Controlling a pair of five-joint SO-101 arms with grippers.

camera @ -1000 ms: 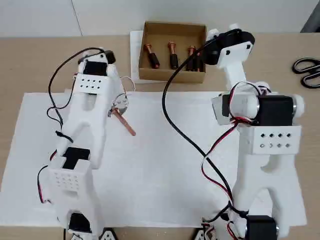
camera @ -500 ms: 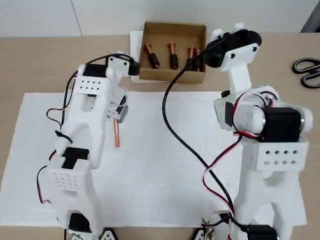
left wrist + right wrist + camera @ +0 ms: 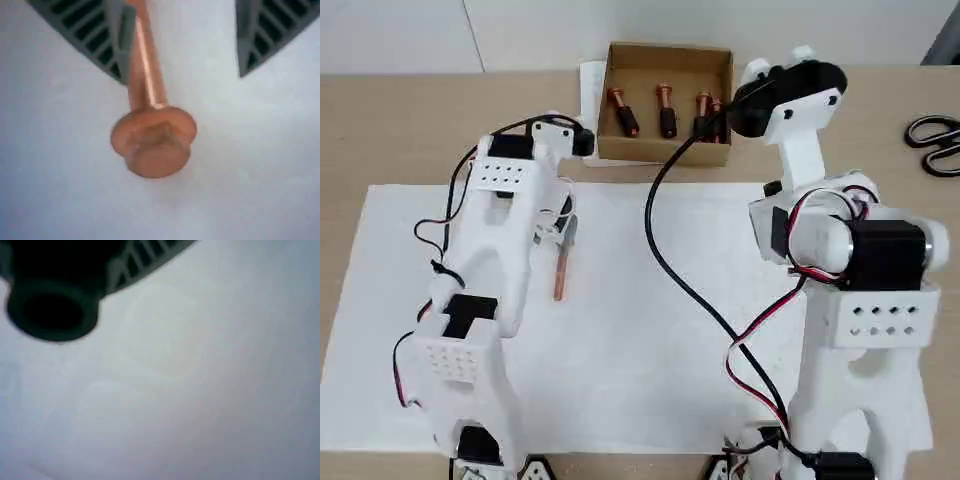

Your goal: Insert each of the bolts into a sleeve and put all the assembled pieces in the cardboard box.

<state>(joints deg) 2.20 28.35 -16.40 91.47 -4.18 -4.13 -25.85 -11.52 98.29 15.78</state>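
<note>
The left gripper [image 3: 182,72] is spread apart low over the white sheet [image 3: 640,380]. The copper bolt [image 3: 152,135] seems to lie on the sheet against one finger, probably awaiting a sleeve. The right gripper [image 3: 718,120] hovers at the cardboard box's [image 3: 668,48] near right corner beside a black sleeve [image 3: 52,315]. I cannot tell its grip.

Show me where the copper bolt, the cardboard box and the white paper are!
copper bolt [image 3: 563,265], high view, middle of its shaft.
cardboard box [image 3: 630,150], high view, its front wall.
white paper [image 3: 650,380], high view, a bare part between the arms.
</note>
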